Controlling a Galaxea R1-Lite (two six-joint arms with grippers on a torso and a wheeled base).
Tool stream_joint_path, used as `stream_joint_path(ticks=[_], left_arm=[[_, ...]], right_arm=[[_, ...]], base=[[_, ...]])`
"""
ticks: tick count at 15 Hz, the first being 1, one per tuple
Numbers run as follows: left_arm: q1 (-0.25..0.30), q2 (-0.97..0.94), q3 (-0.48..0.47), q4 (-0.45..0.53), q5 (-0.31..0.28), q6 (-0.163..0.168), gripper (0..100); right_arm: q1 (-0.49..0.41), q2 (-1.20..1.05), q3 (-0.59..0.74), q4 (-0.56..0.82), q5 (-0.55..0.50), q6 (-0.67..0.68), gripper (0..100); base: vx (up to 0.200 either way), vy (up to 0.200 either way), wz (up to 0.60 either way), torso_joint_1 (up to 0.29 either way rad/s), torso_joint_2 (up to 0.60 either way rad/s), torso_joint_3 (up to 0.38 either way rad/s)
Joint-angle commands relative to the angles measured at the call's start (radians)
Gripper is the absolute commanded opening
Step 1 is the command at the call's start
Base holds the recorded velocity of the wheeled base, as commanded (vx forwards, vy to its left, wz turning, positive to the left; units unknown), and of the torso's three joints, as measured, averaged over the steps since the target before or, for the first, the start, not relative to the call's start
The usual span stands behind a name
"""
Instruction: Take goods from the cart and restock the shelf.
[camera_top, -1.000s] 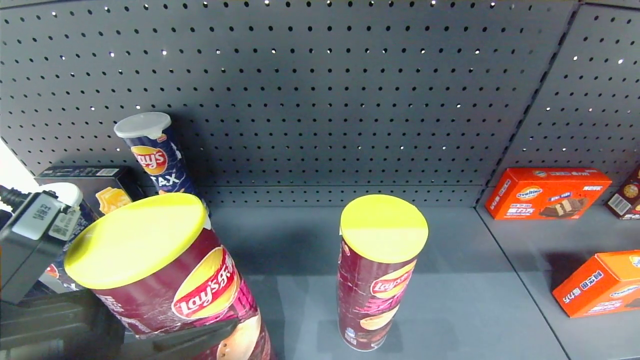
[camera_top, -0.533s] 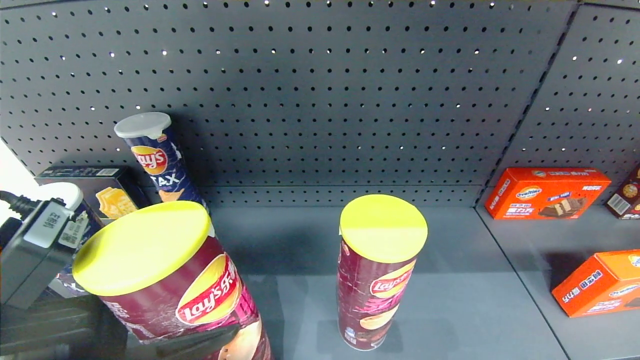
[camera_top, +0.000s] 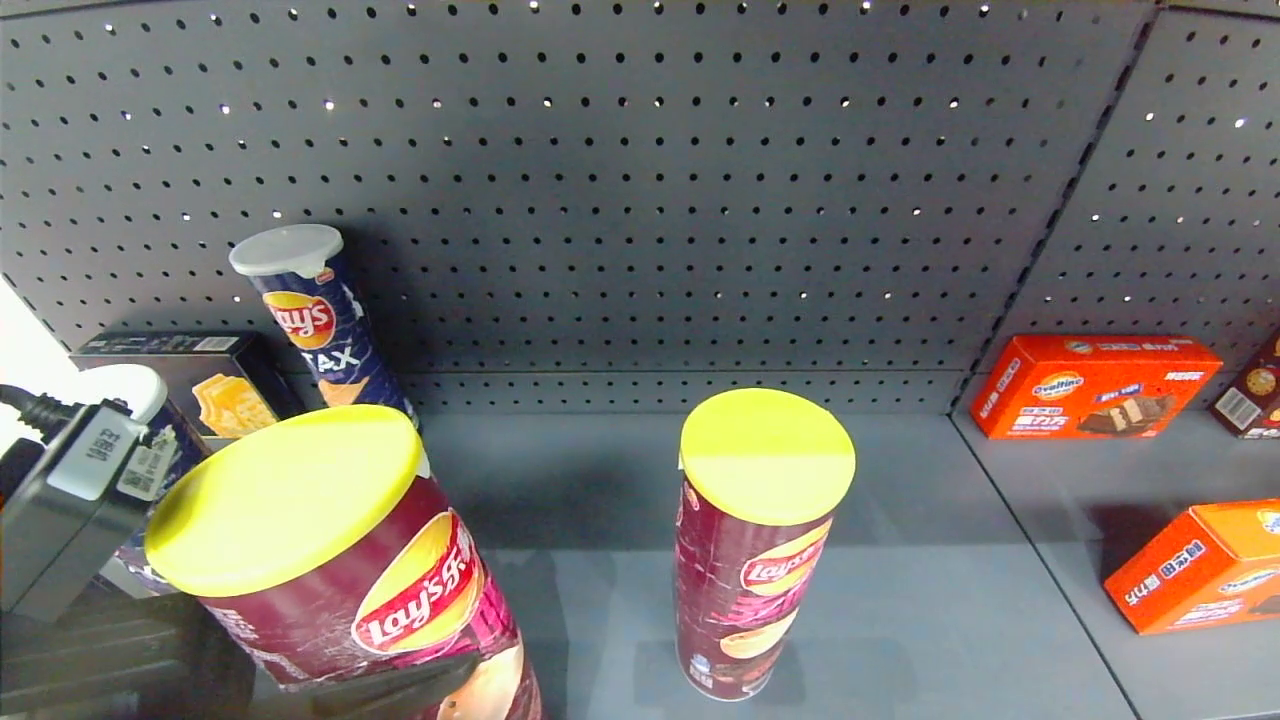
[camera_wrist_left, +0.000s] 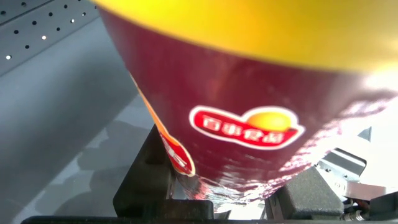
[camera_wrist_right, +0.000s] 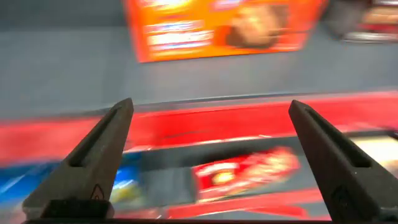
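Yellow-lidded maroon chip can (camera_top: 340, 570) held in the left gripper (camera_wrist_left: 227, 190), to the left of and nearer than the matching standing can (camera_top: 755, 560) on the shelf (camera_top: 920, 620).
The left gripper's fingers clench the can's lower body from both sides. Behind-left of the standing can are a blue can (camera_top: 320, 330) and a dark box (camera_top: 200, 375); to its right lie two orange boxes (camera_top: 1090, 385). The right gripper (camera_wrist_right: 211, 155) is spread wide, holding nothing.

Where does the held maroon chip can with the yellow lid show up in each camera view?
Head view: chip can at lower left, nearest the camera.
Left wrist view: chip can close up, clamped in the left gripper.
Right wrist view: faces an orange box instead.
Shared landmark: grey shelf floor.
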Motion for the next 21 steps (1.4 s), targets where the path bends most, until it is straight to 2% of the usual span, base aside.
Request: stream_joint_path(ticks=[1, 2, 3, 5, 9, 11, 12, 14, 15, 17, 19, 20, 21], left_arm=[[0.001, 0.001, 0.001, -0.001, 0.0, 0.001, 0], [0.001, 0.001, 0.001, -0.001, 0.0, 0.001, 0], [0.001, 0.001, 0.007, -0.002, 0.0, 0.001, 0], [-0.002, 0.001, 0.007, -0.002, 0.0, 0.002, 0], [0.001, 0.001, 0.006, -0.002, 0.0, 0.001, 0], [0.001, 0.001, 0.004, -0.002, 0.002, 0.002, 0], [0.001, 0.001, 0.006, -0.002, 0.002, 0.002, 0], [0.006, 0.001, 0.004, -0.001, 0.0, 0.021, 0], [0.006, 0.001, -0.002, -0.001, 0.002, 0.027, 0], [0.006, 0.004, -0.011, -0.001, 0.003, 0.042, 0], [0.006, 0.006, -0.01, 0.001, 0.003, 0.056, 0], [0.006, 0.009, -0.014, 0.001, 0.003, 0.056, 0], [0.004, 0.01, -0.019, 0.001, 0.002, 0.056, 0]], right_arm=[[-0.003, -0.007, 0.008, -0.01, -0.023, -0.014, 100], [0.01, -0.025, 0.006, -0.007, 0.007, -0.021, 100], [0.033, -0.077, 0.011, -0.013, 0.148, -0.027, 100], [0.03, -0.077, 0.009, -0.013, 0.199, -0.022, 100], [0.029, -0.077, 0.008, -0.009, 0.196, -0.002, 100], [0.029, -0.077, 0.013, -0.017, -0.036, 0.001, 100], [0.029, -0.077, 0.025, -0.041, -0.011, 0.004, 100], [0.029, -0.077, 0.036, -0.076, 0.129, -0.022, 100], [0.029, -0.077, 0.036, -0.075, 0.122, -0.028, 100], [0.029, -0.077, 0.036, -0.072, 0.038, 0.07, 100], [0.029, -0.077, 0.036, -0.072, 0.041, 0.03, 100], [0.03, -0.077, 0.036, -0.073, 0.078, -0.027, 100], [0.029, -0.077, 0.036, -0.066, 0.187, -0.047, 100]], base=[[0.0, 0.0, 0.0, 0.0, 0.0, 0.0], [0.0, 0.0, 0.0, 0.0, 0.0, 0.0], [0.0, 0.0, 0.0, 0.0, 0.0, 0.0], [0.0, 0.0, 0.0, 0.0, 0.0, 0.0], [0.0, 0.0, 0.0, 0.0, 0.0, 0.0], [0.0, 0.0, 0.0, 0.0, 0.0, 0.0], [0.0, 0.0, 0.0, 0.0, 0.0, 0.0], [0.0, 0.0, 0.0, 0.0, 0.0, 0.0], [0.0, 0.0, 0.0, 0.0, 0.0, 0.0], [0.0, 0.0, 0.0, 0.0, 0.0, 0.0], [0.0, 0.0, 0.0, 0.0, 0.0, 0.0], [0.0, 0.0, 0.0, 0.0, 0.0, 0.0], [0.0, 0.0, 0.0, 0.0, 0.0, 0.0]])
